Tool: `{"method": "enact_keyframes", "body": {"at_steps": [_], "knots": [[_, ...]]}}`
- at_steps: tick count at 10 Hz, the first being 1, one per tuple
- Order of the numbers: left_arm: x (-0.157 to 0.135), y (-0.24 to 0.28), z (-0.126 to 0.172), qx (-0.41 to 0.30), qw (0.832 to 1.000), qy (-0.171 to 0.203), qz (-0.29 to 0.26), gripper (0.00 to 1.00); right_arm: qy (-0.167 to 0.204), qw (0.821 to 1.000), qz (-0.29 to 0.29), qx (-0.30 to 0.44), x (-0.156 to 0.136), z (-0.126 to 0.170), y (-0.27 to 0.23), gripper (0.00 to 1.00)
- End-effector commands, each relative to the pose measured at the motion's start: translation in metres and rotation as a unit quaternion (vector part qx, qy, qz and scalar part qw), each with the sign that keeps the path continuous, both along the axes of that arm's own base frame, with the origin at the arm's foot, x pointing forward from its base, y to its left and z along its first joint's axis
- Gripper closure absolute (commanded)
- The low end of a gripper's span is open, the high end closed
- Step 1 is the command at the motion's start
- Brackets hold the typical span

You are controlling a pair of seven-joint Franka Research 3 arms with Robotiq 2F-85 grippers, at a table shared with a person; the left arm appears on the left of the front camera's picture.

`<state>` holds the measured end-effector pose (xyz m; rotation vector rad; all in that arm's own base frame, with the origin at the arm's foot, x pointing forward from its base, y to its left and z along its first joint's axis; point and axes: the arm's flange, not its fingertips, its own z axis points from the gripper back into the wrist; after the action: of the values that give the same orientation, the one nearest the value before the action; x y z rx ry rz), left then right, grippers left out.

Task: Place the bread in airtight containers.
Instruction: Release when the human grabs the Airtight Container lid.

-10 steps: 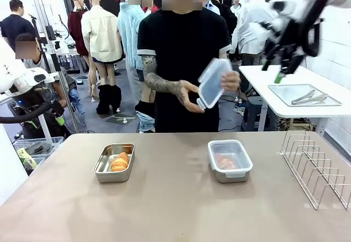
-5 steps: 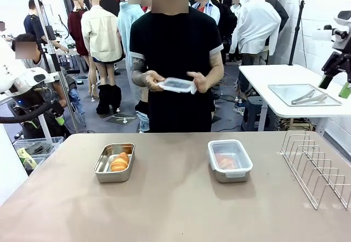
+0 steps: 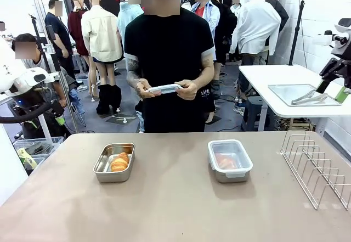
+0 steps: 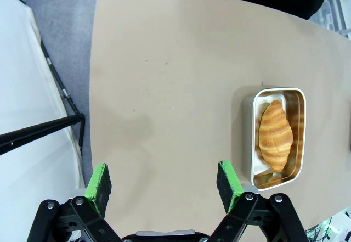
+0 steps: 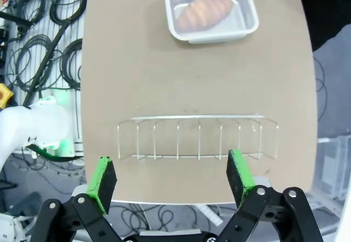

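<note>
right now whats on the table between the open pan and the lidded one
Nothing: the front view shows bare tabletop between the open pan and the lidded pan.

We are seeing the left gripper (image 4: 163,186) showing black linkage arms with silver screw heads at the joints and bright green pads (image 4: 99,180) on its two fingers. The right gripper (image 5: 171,177) is showing the same black frame, silver screws and green pads (image 5: 239,172), and at the far right its white arm (image 3: 341,33) is carrying a black fitting. The person (image 3: 168,61) at the far side is wearing a black short-sleeved T-shirt with pale cuff bands, with tattoos running along one forearm.
</note>
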<state>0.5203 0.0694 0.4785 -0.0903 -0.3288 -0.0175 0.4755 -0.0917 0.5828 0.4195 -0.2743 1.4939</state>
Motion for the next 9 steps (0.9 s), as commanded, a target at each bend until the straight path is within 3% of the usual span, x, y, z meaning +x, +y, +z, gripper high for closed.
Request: {"method": "enact_keyframes", "body": {"at_steps": [1, 9], "knots": [[-0.0011, 0.0011, 0.0018, 0.006, 1.0, 0.001, -0.001, 0.0, 0.002, 1.0, -0.004, -0.008, -0.0032, 0.0034, 0.0025, 0.0], [-0.0011, 0.0011, 0.0018, 0.006, 1.0, 0.001, -0.001, 0.0, 0.002, 1.0, -0.004, -0.008, -0.0032, 0.0034, 0.0025, 0.0]]}}
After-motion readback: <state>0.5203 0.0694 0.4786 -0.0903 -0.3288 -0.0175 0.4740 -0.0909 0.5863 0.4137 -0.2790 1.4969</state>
